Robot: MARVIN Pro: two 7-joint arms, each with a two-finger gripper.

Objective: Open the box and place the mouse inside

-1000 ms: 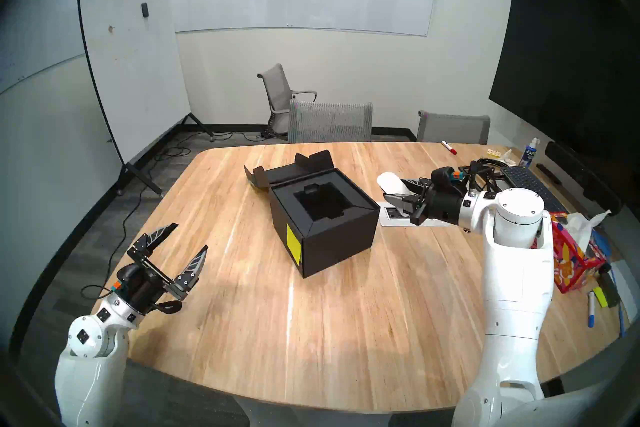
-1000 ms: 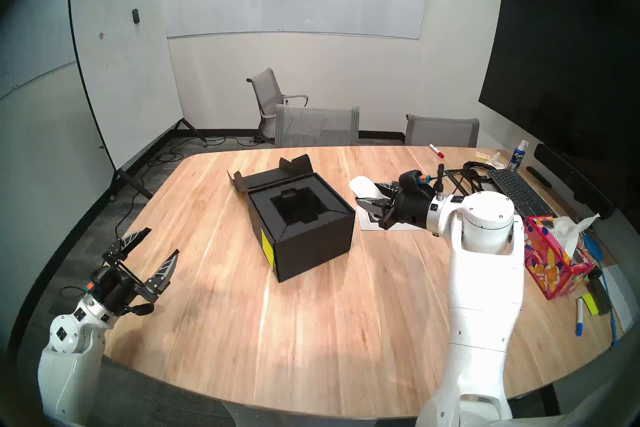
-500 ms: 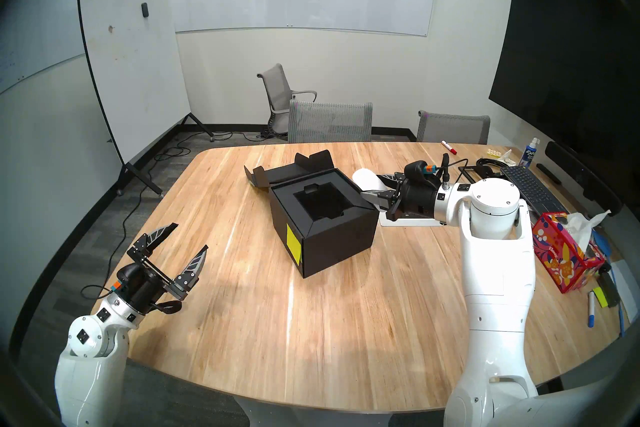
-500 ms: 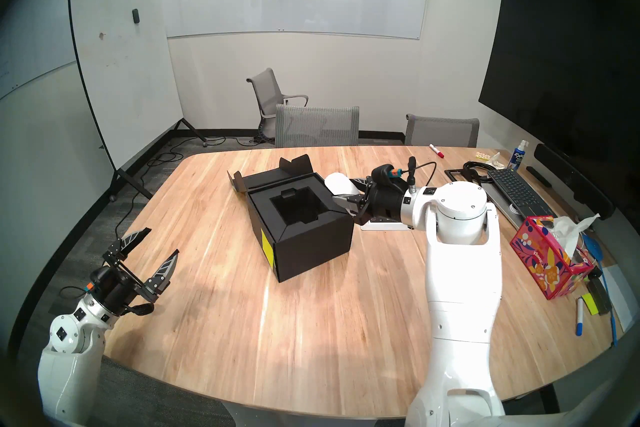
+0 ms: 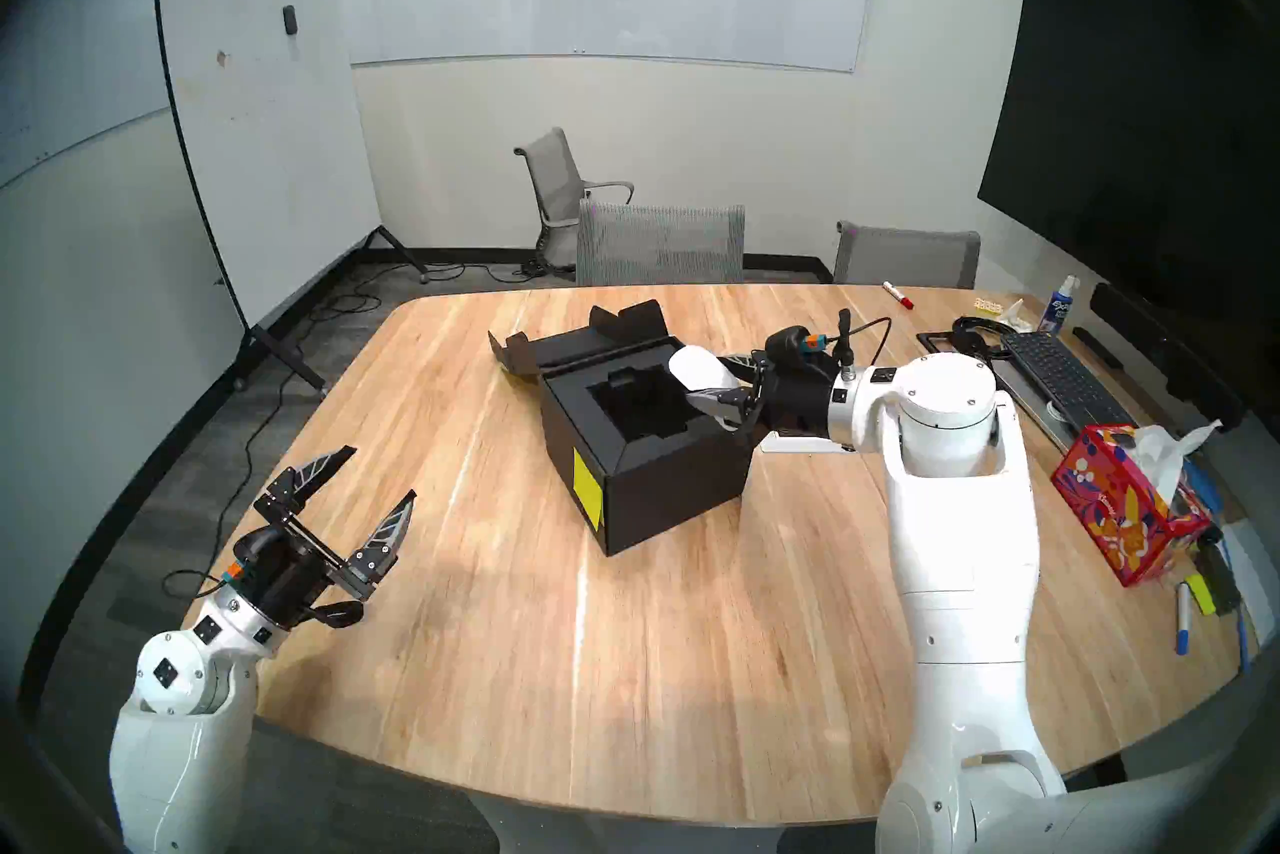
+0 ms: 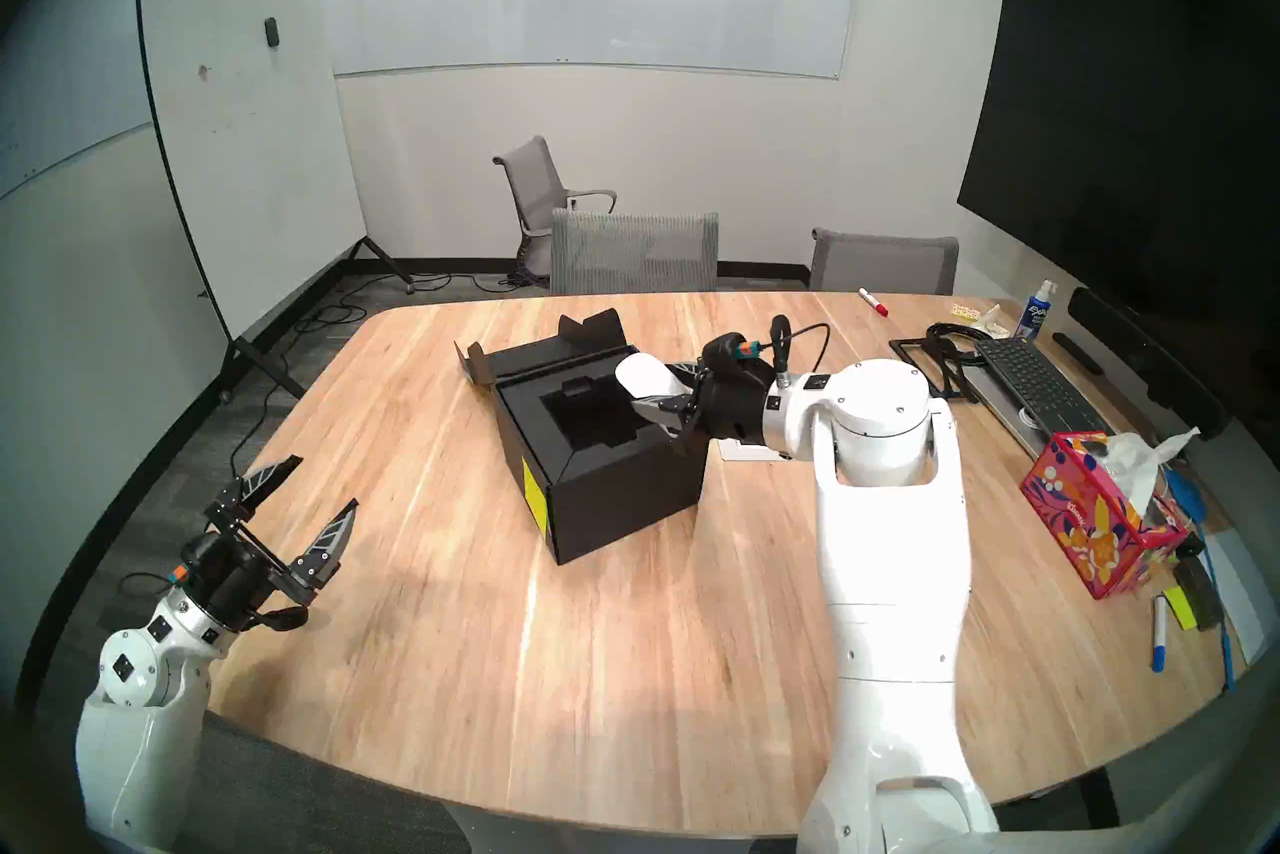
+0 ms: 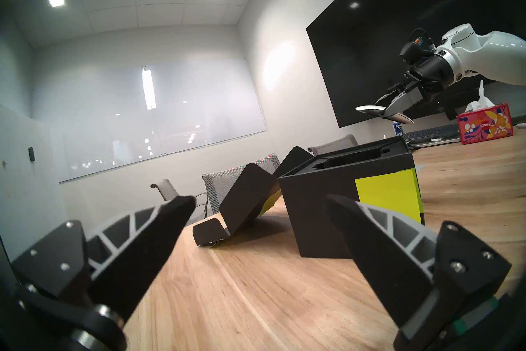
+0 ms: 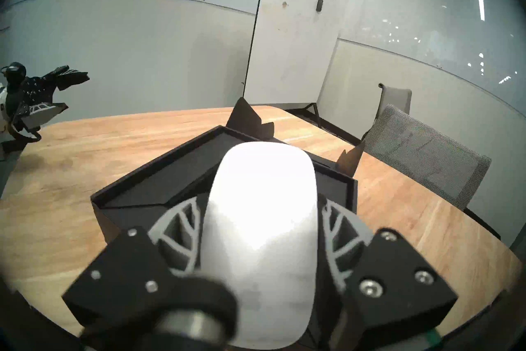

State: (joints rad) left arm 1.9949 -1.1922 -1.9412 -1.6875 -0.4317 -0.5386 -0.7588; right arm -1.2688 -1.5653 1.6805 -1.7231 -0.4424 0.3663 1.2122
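The black box [image 5: 672,485] stands open mid-table, its flap lid [image 5: 554,340] folded back at the far left and a yellow note [image 5: 587,480] on its side. Its recessed well [image 5: 637,405] holds nothing. My right gripper [image 5: 706,383] is shut on the white mouse [image 5: 699,371], held level above the box's right rim. In the right wrist view the mouse [image 8: 264,199] fills the middle between both fingers [image 8: 182,216], over the box [image 8: 136,188]. My left gripper [image 5: 381,473] hovers open and empty near the table's left edge, pointing at the box [image 7: 321,205].
A red floral tissue box [image 5: 1122,513], a keyboard [image 5: 1060,378], a spray bottle [image 5: 1060,305] and markers [image 5: 1183,617] crowd the table's right side. A white power module [image 5: 803,444] lies under my right wrist. Grey chairs [image 5: 658,246] stand behind the table.
My right arm has swung left with the mouse, from above the power module to over the box's right rim. The left arm has not moved.
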